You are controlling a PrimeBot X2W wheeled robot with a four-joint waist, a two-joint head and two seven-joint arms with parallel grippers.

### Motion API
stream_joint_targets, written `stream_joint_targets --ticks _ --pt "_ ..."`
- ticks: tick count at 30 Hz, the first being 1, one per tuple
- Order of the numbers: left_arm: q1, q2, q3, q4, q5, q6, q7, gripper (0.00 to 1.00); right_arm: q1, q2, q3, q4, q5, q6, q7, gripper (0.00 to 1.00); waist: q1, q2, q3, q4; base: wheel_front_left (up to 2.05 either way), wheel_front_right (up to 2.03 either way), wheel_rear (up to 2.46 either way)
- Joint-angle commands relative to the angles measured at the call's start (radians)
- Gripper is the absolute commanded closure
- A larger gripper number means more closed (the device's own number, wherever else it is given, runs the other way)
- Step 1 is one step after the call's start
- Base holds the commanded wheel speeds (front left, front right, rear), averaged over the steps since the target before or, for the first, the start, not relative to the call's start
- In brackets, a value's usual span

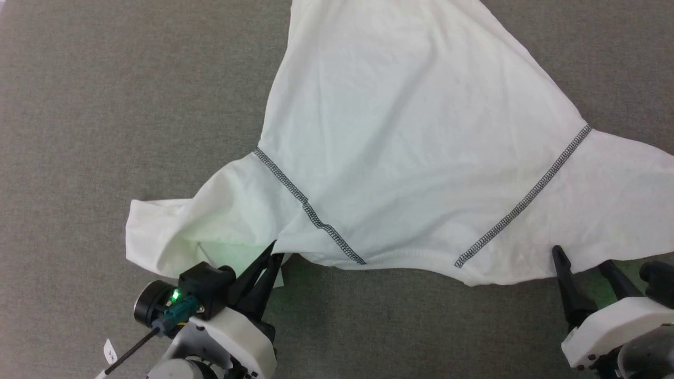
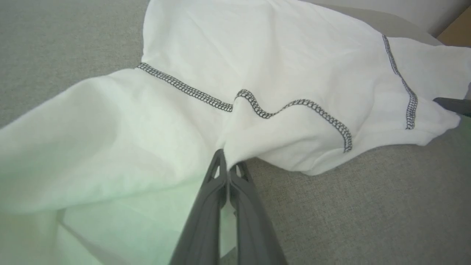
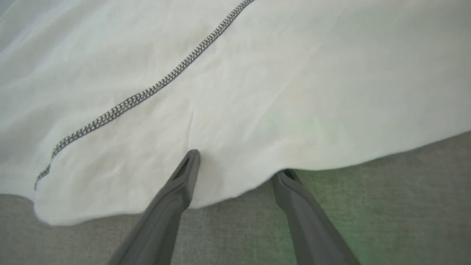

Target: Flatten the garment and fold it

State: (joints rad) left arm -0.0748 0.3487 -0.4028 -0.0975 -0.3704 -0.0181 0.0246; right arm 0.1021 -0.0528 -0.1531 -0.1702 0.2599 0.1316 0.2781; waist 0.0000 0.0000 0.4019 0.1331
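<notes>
Grey woven tabletop (image 1: 95, 105) lies under the garment (image 1: 410, 131), a white T-shirt that spreads across the head view from the centre up to 12 o'clock, with one sleeve rumpled toward 8 o'clock and the other running off at 3 o'clock. Two dark zigzag seams (image 1: 308, 208) (image 1: 526, 197) slant down toward the near hem. At 7 o'clock the left tool (image 1: 273, 257) is pinched closed on the shirt's near edge, just beside the lower end of the left seam; in the left wrist view its two fingers (image 2: 226, 162) press together and the cloth bunches and lifts slightly at their tips. At 4 o'clock the right tool (image 1: 579, 258) stands wide apart at the hem of the right sleeve. In the right wrist view (image 3: 239, 163) one finger (image 3: 184, 173) rests on top of the fabric while the other finger's tip (image 3: 290, 184) slips just under the edge, so the hem sits between the jaws without being clamped. A green glow tints the cloth near both tools.
</notes>
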Motion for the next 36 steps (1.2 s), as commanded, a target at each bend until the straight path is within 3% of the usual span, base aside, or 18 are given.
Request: stream_joint_targets --ticks 1,7,8,9,10,25,36 --pt "-0.020 -0.004 -0.003 0.006 -0.007 -0.007 -0.007 1.00 -0.018 0.003 0.014 0.017 -0.009 -0.001 0.005 0.00 0.0000 0.0000 0.004 0.006 0.00 0.00 0.00" --pt "-0.033 -0.008 -0.015 0.017 -0.010 -0.014 -0.008 1.00 -0.086 0.003 0.039 0.047 -0.033 -0.001 0.010 0.00 0.0000 0.0000 0.013 0.021 0.00 0.00 0.00" --pt "-0.036 -0.009 -0.018 0.019 -0.010 -0.015 -0.008 1.00 -0.097 0.003 0.037 0.053 -0.034 -0.001 0.010 0.14 0.0000 0.0000 0.014 0.024 0.00 0.00 0.00" --pt "-0.039 -0.010 -0.020 0.021 -0.011 -0.016 -0.008 1.00 -0.108 0.003 0.031 0.057 -0.035 -0.001 0.008 0.63 0.0000 0.0000 0.015 0.026 0.00 0.00 0.00" --pt "-0.041 -0.011 -0.022 0.023 -0.011 -0.017 -0.008 1.00 -0.118 0.003 0.023 0.058 -0.037 -0.001 0.002 1.00 0.0000 0.0000 0.016 0.028 0.00 0.00 0.00" --pt "-0.033 -0.037 0.047 -0.068 -0.050 0.017 -0.151 1.00 -0.132 0.003 0.010 -0.056 -0.002 -0.001 -0.097 1.00 0.0000 0.0000 -0.113 -0.021 0.00 0.00 0.00" --pt "-0.175 -0.060 0.099 -0.229 -0.095 0.041 -0.113 1.00 -0.306 0.003 0.111 -0.217 -0.007 -0.001 -0.007 1.00 0.0000 0.0000 -0.260 -0.084 0.00 0.00 0.00"
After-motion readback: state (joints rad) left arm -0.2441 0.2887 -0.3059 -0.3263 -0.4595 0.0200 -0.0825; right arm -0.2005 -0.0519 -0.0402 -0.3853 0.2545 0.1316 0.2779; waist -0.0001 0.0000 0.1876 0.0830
